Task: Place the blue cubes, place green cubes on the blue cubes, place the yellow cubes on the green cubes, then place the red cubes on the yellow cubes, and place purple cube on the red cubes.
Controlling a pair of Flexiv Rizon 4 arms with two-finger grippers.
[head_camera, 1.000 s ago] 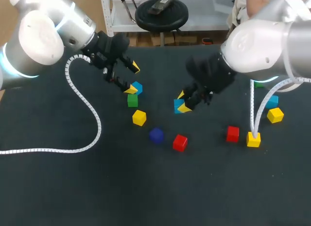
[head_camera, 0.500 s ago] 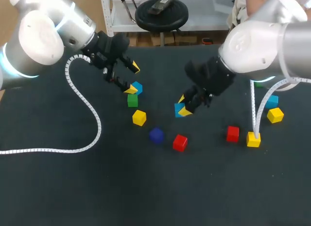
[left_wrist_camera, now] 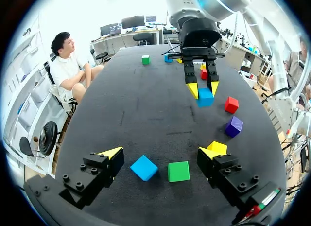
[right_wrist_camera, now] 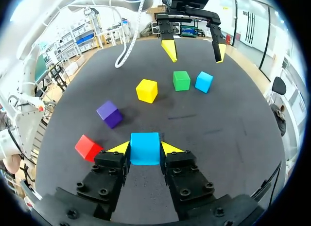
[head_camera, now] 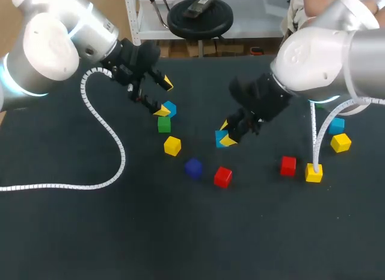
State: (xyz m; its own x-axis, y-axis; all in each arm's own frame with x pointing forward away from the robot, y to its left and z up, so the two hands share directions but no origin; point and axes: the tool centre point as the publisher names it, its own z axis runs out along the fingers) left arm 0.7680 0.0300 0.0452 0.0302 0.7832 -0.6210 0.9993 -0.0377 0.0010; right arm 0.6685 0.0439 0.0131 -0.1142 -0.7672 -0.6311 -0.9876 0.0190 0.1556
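Head overhead — wrists low, opposed, table (head_camera: 90, 232) shared

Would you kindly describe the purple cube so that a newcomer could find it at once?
Look to the middle of the dark table, where the right hand grips a blue cube. Nearer the robot, the purple cube lies between a yellow cube and a red cube. No other cube here is purple.

On the black table (right_wrist_camera: 233, 124) sit a blue cube (right_wrist_camera: 145, 147), green cube (right_wrist_camera: 181, 80), yellow cube (right_wrist_camera: 146, 90), purple cube (right_wrist_camera: 110, 113), red cube (right_wrist_camera: 88, 147).
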